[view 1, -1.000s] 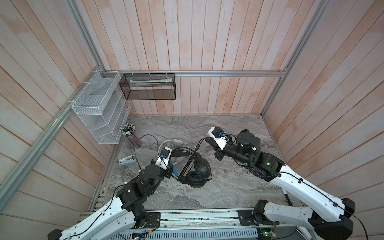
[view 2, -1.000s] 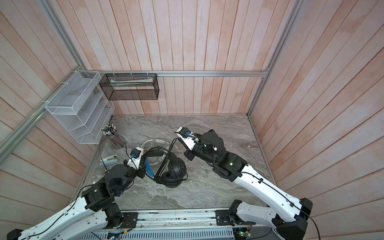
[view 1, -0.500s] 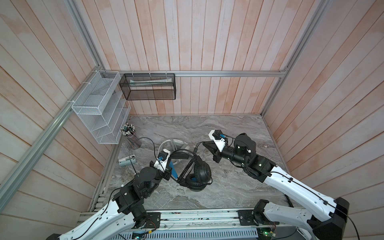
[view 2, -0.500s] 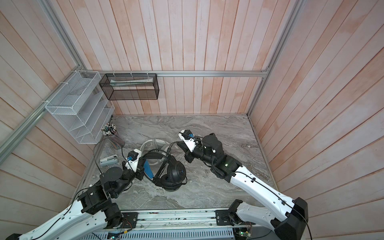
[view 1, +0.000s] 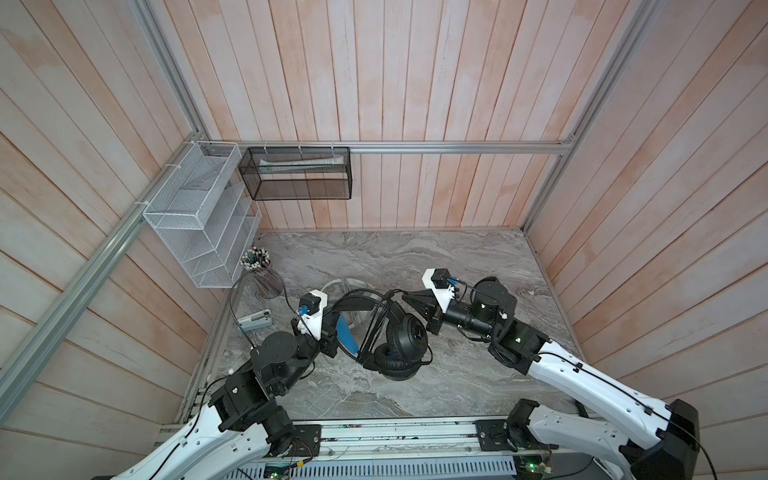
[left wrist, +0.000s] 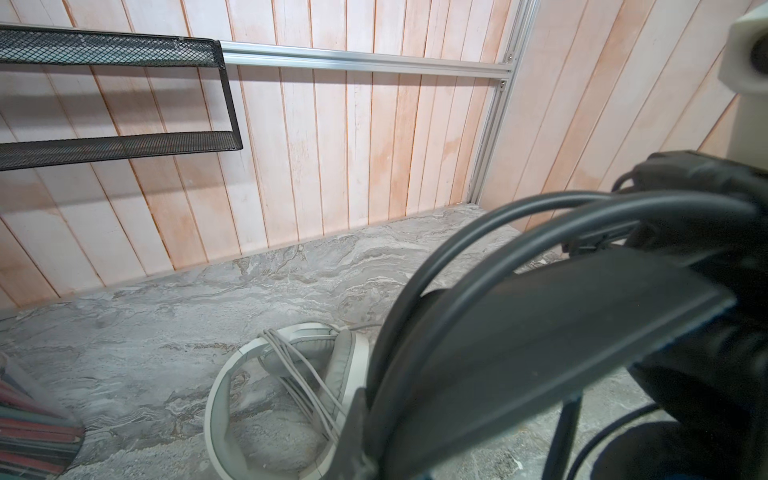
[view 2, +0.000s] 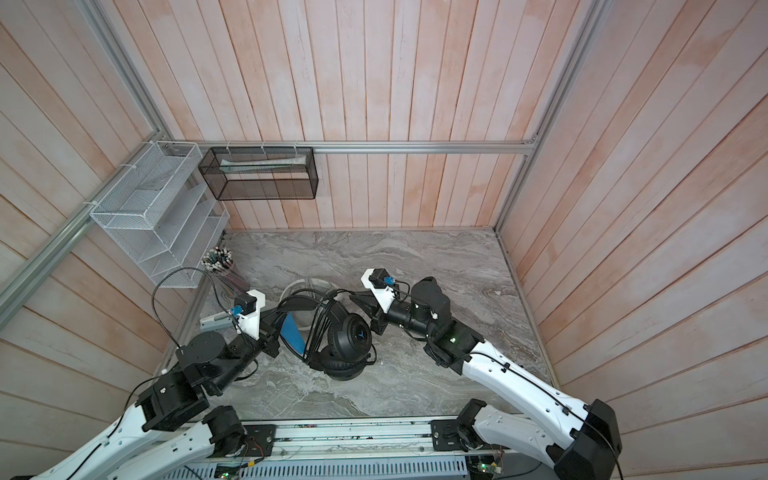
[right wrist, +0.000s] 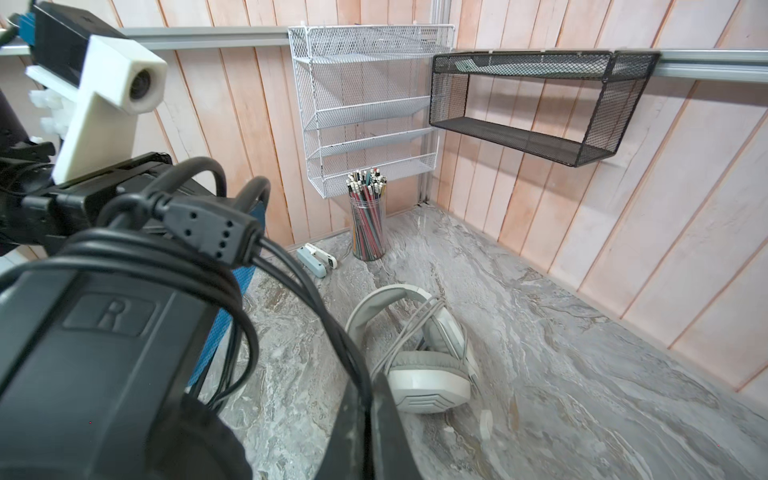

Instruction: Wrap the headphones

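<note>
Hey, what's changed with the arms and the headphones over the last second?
The left gripper, shut on the headband of the black headphones, rose a little. The right gripper, shut on the black cable, came slightly toward the near side. Nothing was grasped or released. The white headphones and pencil cup stayed put.

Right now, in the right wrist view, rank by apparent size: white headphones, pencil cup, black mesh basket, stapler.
Largest to smallest:
1. black mesh basket
2. white headphones
3. pencil cup
4. stapler
None look alike.
</note>
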